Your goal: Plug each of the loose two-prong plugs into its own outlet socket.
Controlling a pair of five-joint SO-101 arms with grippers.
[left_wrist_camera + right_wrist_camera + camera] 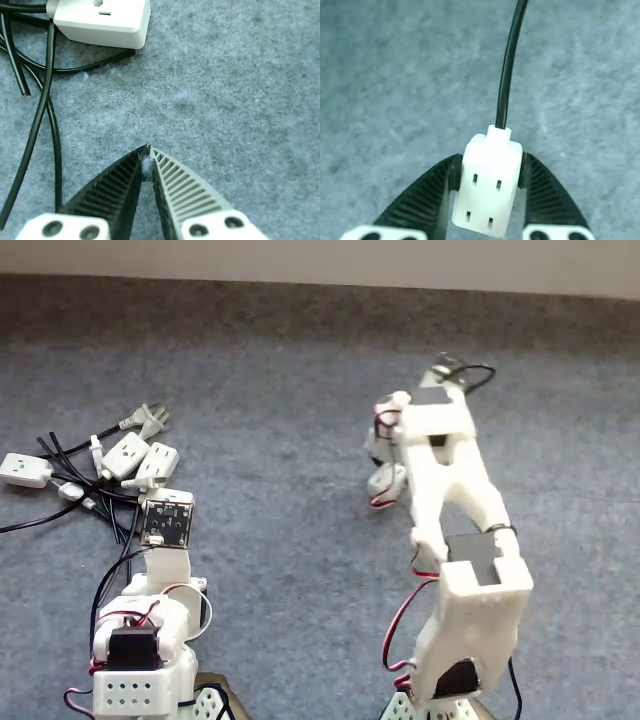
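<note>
In the right wrist view my right gripper [491, 157] is shut on a white outlet socket [487, 192] with two pairs of slots facing up. Its black cord [510, 65] runs away over the carpet. The right arm [450, 480] stretches to the far middle-right, where a loop of its own camera cable shows. My left gripper [146, 150] is shut on nothing, its tips just above the carpet. A white outlet socket [102, 20] lies a short way beyond it. At the far left lie several white sockets [125, 455] and a two-prong plug [150, 420].
Black cables [42, 100] tangle beside the left gripper and spread over the carpet at the left [60, 455]. Another white socket [25, 470] lies near the left edge. Grey carpet [290, 440] covers the table between the arms.
</note>
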